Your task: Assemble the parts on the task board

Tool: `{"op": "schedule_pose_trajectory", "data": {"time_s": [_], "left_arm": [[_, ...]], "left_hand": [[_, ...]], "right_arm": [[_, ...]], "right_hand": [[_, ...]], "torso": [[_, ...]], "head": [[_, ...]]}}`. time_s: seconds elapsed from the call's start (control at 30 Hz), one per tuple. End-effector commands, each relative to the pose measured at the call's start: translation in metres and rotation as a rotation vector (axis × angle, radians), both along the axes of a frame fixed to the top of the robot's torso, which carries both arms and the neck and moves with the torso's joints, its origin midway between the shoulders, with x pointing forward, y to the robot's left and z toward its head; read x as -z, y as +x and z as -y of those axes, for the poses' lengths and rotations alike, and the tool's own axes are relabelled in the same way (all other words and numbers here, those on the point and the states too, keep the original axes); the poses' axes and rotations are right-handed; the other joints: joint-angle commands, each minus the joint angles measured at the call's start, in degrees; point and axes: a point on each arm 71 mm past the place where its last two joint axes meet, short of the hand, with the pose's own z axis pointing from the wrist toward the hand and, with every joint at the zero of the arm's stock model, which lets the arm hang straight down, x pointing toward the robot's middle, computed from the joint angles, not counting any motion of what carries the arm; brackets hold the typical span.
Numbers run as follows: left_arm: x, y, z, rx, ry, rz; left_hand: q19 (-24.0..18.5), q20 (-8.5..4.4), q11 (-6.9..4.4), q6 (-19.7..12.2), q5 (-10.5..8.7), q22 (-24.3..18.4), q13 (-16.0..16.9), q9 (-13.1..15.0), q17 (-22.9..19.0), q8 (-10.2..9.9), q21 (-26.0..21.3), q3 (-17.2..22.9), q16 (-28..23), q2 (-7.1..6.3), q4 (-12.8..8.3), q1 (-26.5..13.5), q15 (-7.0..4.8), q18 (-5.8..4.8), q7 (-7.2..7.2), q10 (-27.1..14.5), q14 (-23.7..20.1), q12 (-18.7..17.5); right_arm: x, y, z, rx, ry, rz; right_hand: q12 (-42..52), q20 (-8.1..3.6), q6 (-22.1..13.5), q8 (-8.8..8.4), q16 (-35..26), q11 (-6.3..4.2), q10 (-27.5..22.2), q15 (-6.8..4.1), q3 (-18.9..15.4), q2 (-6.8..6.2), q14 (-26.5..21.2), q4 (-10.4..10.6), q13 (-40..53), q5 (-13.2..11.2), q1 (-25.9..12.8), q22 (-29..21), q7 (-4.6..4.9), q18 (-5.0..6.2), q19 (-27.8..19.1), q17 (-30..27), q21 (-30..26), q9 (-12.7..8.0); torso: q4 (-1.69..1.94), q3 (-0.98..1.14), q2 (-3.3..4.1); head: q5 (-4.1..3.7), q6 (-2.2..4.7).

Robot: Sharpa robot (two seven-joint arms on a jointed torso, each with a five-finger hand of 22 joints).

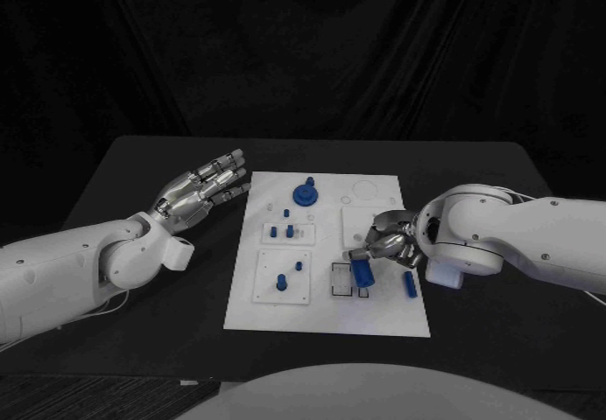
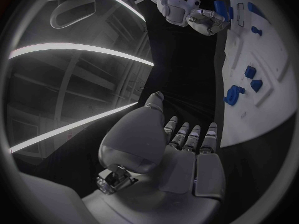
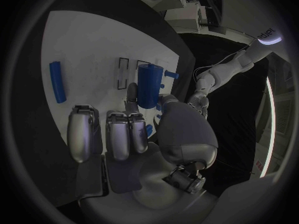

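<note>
The white task board point(image 1: 379, 315) lies in the middle of the black table. My right hand point(image 1: 385, 245) hangs over the board's right half and holds a blue cylinder point(image 1: 362, 272) upright by its top, just above two small black-outlined slots point(image 1: 341, 279). In the right wrist view the blue cylinder point(image 3: 149, 84) is pinched between thumb and finger of my right hand point(image 3: 134, 129), beside the slots point(image 3: 124, 73). My left hand point(image 1: 200, 191) hovers open left of the board, fingers spread, holding nothing; the left wrist view shows that left hand point(image 2: 168, 154) with fingers stretched out.
A blue bar point(image 1: 409, 284) lies loose on the board right of the cylinder; the bar point(image 3: 57, 81) lies flat in the right wrist view. A blue knob point(image 1: 306, 192) stands at the board's far middle. Small blue pegs point(image 1: 282, 282) stand in raised white blocks on its left half.
</note>
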Motion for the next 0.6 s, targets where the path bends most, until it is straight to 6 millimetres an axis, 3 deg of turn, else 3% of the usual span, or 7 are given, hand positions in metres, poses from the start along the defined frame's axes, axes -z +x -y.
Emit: {"op": "schedule_pose_trajectory", "data": {"time_s": [0.03, 0.37, 0.6], "left_arm": [[0.0, -0.001, 0.002, 0.01, -0.019, 0.0], [0.0, -0.001, 0.001, 0.013, -0.018, -0.005], [0.0, -0.001, -0.001, 0.012, -0.016, -0.008]], "left_hand": [[0.4, 0.2, 0.15, 0.1, 0.23, 0.1, 0.0, 0.0, 0.1, 0.3, 0.2, -0.2, 0.3, 0.67, 0.0, 0.1, 0.04, 0.63, 0.18, 0.0, 0.1, 0.0], [0.4, 0.24, 0.16, 0.1, 0.39, 0.0, 0.0, 0.0, 0.1, 0.3, 0.2, -0.2, 0.3, 0.87, 0.1, 0.1, 0.1, 0.63, 0.18, -0.1, 0.1, 0.0], [0.4, 0.24, 0.15, 0.1, 0.47, 0.1, 0.0, 0.0, 0.1, 0.3, 0.2, -0.1, 0.3, 0.95, 0.2, 0.0, 0.12, 0.62, 0.19, -0.1, 0.1, 0.0]], "right_arm": [[0.003, 0.001, -0.004, 0.052, 0.032, -0.003], [0.02, 0.002, -0.016, 0.046, 0.018, -0.005], [0.025, 0.0, -0.018, 0.034, 0.002, -0.002]], "right_hand": [[0.1, 0.05, -0.5, -0.55, 0.1, 0.58, 6.1, 0.5, 6.2, -0.08, 5.9, -5.6, 15.1, -2.2, -0.8, 12.4, -0.01, 0.7, 2.3, 15.1, -0.4, -0.5], [0.1, 0.29, -0.6, -1.23, 0.1, 0.85, 6.1, 0.73, 6.9, 0.08, 5.9, -5.5, 15.1, -4.9, -1.1, 12.3, 0.28, 0.77, 2.2, 15.1, -0.7, -1.6], [0.1, 0.55, -0.6, -1.94, 0.1, 1.15, 6.1, 1.0, 7.0, 0.52, 5.9, -4.8, 15.1, -8.7, -2.2, 12.2, 0.61, 0.83, 2.1, 15.1, -1.0, -2.9]], "torso": [[-0.02, -0.02, 0.0], [0.01, 0.01, 0.02], [-0.05, 0.01, 0.01]], "head": [[0.15, -0.01], [0.65, -0.01], [0.88, -0.01]]}}
